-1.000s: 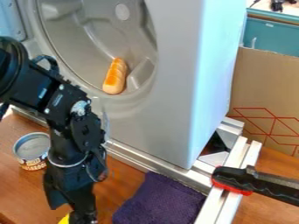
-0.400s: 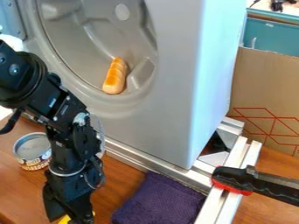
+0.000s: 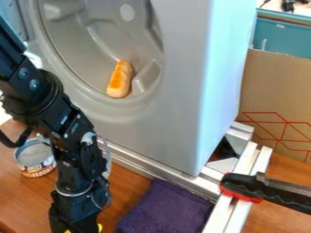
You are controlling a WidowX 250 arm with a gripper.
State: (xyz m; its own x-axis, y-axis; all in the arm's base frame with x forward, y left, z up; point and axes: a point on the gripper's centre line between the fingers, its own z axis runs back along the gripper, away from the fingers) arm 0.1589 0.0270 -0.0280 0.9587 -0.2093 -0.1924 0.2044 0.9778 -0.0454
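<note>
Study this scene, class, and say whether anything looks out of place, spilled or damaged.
The bread roll looks out of place: it lies in the round hollow of a grey appliance, an unusual spot for food. The black-and-red handle lying across the metal rails may be misplaced too. No spill or damage shows.

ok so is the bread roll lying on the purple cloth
No, the bread roll lies inside the grey drum-like recess, above and apart from the purple cloth.
</note>
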